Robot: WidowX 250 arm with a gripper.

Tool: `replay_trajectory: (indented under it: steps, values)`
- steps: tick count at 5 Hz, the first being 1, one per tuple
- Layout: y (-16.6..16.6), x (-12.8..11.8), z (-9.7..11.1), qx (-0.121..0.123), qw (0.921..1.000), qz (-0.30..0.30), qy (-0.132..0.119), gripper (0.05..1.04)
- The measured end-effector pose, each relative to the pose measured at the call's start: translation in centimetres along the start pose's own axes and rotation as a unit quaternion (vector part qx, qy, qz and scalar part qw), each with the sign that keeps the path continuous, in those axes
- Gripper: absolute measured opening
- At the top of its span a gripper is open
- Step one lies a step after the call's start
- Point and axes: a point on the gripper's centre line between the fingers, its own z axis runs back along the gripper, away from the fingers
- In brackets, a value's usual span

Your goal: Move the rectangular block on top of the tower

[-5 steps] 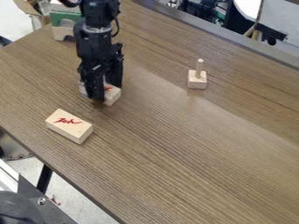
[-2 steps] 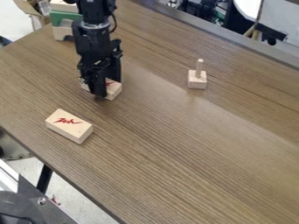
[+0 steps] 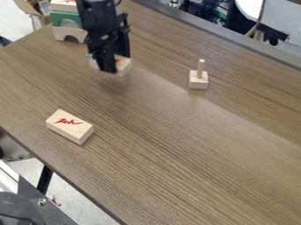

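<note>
My gripper (image 3: 115, 63) hangs above the table at the upper left, shut on a rectangular block (image 3: 122, 64). The pale wooden block has red marking on top and sticks out on both sides of the fingers, held above the wood. Behind it, at the table's far left corner, stands the tower (image 3: 64, 19), with a pale arched piece at the bottom, a green piece over it and a pale block with red marking on top. Another rectangular block (image 3: 69, 125) with red marking lies flat at the left front.
A small wooden cube with an upright peg (image 3: 199, 80) stands right of centre on the brown table (image 3: 176, 145). The table's left edge runs diagonally past the lying block. A cardboard box (image 3: 31, 13) is beyond the far corner.
My gripper was down at the block on the table; it has since risen and shifted toward the far side, carrying the block up with it. The lying block and the peg piece are unmoved.
</note>
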Motion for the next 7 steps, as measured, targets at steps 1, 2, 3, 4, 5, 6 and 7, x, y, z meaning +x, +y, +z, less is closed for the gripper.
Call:
replay_trajectory:
  steps: [1,2,3,4,5,6,7]
  values:
    - [-1.6,0.7,2.2,-0.024,0.9994,0.025,0.010,0.551]
    - [-3.3,1.6,3.4,-0.033,0.9979,0.048,0.027,0.550]
    - [-5.3,3.3,5.3,-0.052,0.9944,0.082,0.041,0.550]
    - [-6.6,5.1,6.8,-0.064,0.9902,0.112,0.053,0.550]
    - [-7.4,5.9,7.8,-0.072,0.9877,0.125,0.059,0.550]
    - [-8.1,6.8,8.3,-0.080,0.9855,0.136,0.061,0.551]
    - [-8.7,7.9,8.0,-0.081,0.9833,0.154,0.054,0.550]
